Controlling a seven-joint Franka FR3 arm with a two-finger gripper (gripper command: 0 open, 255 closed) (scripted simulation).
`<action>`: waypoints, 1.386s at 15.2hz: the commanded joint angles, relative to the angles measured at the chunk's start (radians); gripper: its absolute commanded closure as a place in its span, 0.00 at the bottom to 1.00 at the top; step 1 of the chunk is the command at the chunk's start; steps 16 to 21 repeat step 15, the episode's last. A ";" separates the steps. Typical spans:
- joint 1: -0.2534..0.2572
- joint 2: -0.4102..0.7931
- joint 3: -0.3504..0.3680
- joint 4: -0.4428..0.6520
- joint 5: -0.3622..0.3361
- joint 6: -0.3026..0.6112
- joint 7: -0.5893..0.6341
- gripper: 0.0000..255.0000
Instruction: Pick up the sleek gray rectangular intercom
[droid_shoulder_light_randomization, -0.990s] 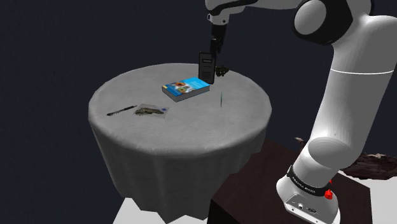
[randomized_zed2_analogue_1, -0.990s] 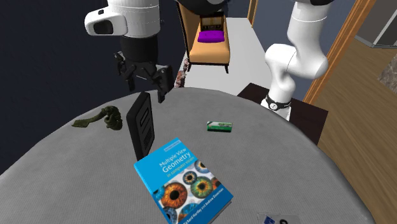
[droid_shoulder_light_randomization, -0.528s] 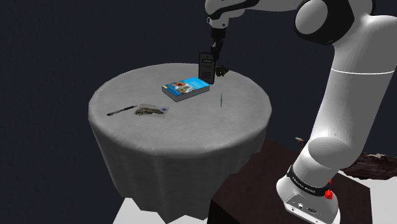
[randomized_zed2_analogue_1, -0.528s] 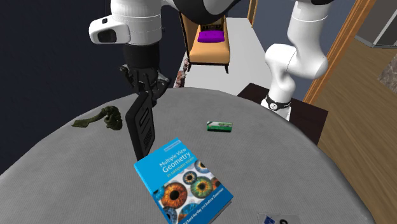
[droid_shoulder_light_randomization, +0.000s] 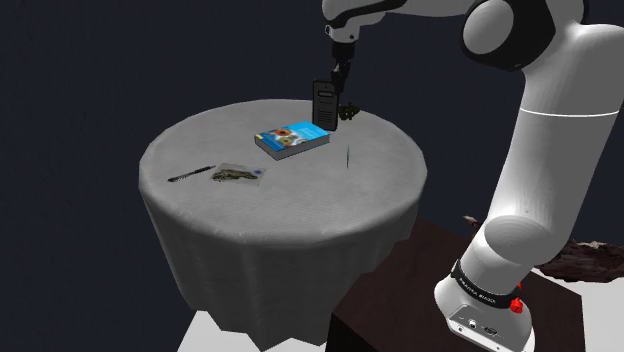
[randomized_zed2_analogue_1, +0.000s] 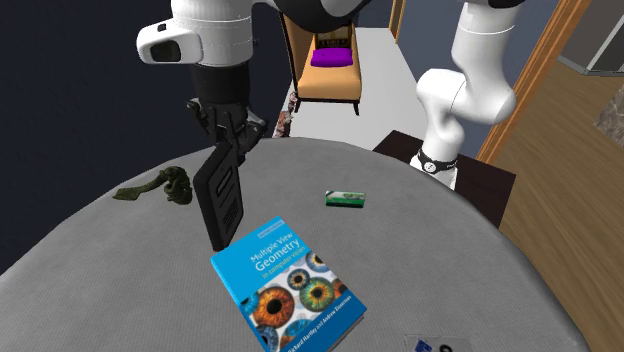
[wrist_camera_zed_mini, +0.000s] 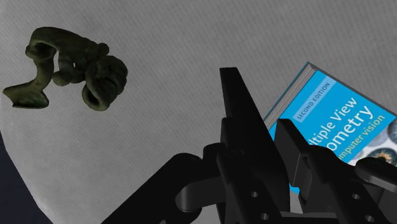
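Grey cloth covers the round table (randomized_zed2_analogue_1: 480, 270), and in the second exterior view an olive-green knotted object (randomized_zed2_analogue_1: 168, 186) lies toward its left. Just beside that, a dark, flat rectangular intercom (randomized_zed2_analogue_1: 222, 198) stands nearly upright, leaning a little, with its top end pinched between the narrowly set fingers of the black gripper (randomized_zed2_analogue_1: 234, 140). Its lower end hangs close to the cloth at the book's corner; whether it touches the cloth cannot be told. Next comes a blue book (randomized_zed2_analogue_1: 290, 285) lying flat, its cover reading "Multiple View Geometry" above pictures of eyes; the wrist view adds "SECOND EDITION". Farther right lies a small green packet (randomized_zed2_analogue_1: 345, 199), its print too small to read
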 joint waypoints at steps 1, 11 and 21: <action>-0.001 0.002 0.000 0.027 0.001 -0.025 -0.001 1.00; -0.009 0.033 -0.002 0.205 0.009 -0.172 -0.011 1.00; -0.012 0.044 -0.003 0.251 0.012 -0.207 -0.014 1.00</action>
